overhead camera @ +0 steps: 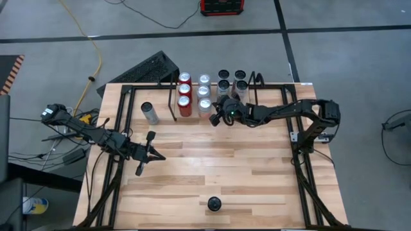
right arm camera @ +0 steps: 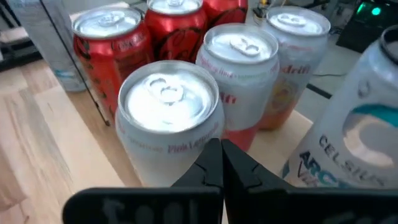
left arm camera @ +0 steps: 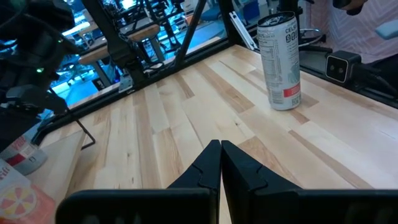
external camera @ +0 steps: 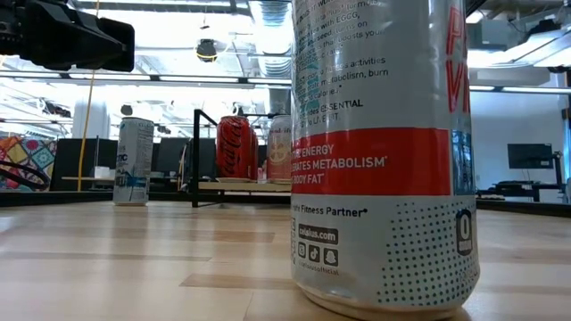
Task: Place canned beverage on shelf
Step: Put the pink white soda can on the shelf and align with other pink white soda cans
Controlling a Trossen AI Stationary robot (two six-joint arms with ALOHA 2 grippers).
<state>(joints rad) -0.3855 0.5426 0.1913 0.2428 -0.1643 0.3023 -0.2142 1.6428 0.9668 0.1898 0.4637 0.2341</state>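
Wood-plank table on a grey concrete floor, cables trailing off the left edge. Shelf sits at the far edge: red cans, pale cans, dark cans in rows betw. its wire end loops. My right gripper hangs just in front of the pale row, fingers pressed together, holding nothing. My left gripper waits near the left edge, fingers also pressed together. One can stands loose near the far-left corner, outside the shelf; another stands at the near edge. Best approach, I judge: spread fingers first, come at the loose can level, grip mid-body, keep it upright, clear the wire loop on entry. Lit room w/ desks behind.
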